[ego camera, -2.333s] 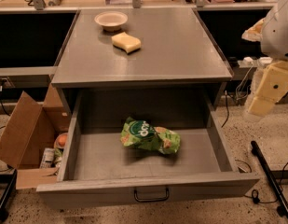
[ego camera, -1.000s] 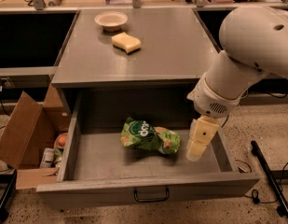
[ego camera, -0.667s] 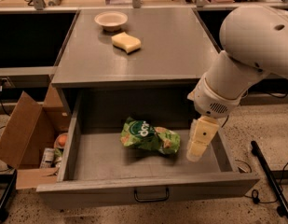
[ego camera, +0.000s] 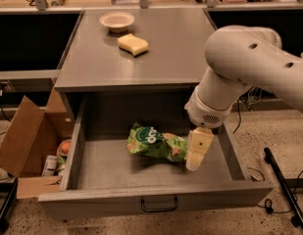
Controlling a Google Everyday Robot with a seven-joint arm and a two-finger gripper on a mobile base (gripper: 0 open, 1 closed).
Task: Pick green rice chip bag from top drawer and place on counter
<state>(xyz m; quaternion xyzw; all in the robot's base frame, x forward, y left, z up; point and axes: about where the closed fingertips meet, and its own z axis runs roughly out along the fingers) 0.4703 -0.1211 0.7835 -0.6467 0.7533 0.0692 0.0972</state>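
The green rice chip bag [ego camera: 156, 142] lies crumpled on the floor of the open top drawer [ego camera: 72, 146], near its middle. My gripper [ego camera: 196, 153] hangs from the white arm [ego camera: 239, 67] inside the drawer, right against the bag's right end. The grey counter [ego camera: 170, 48] sits above the drawer.
A pale bowl [ego camera: 116, 20] and a yellow sponge [ego camera: 133, 44] sit on the counter's back left. An open cardboard box [ego camera: 28, 141] with items stands on the floor left of the drawer. A black stand leg [ego camera: 283, 185] lies on the floor at right.
The arm swung in from the far right into the drawer. Over the last second the gripper moved slightly left, closer to the bag's right end. The bag has not moved.
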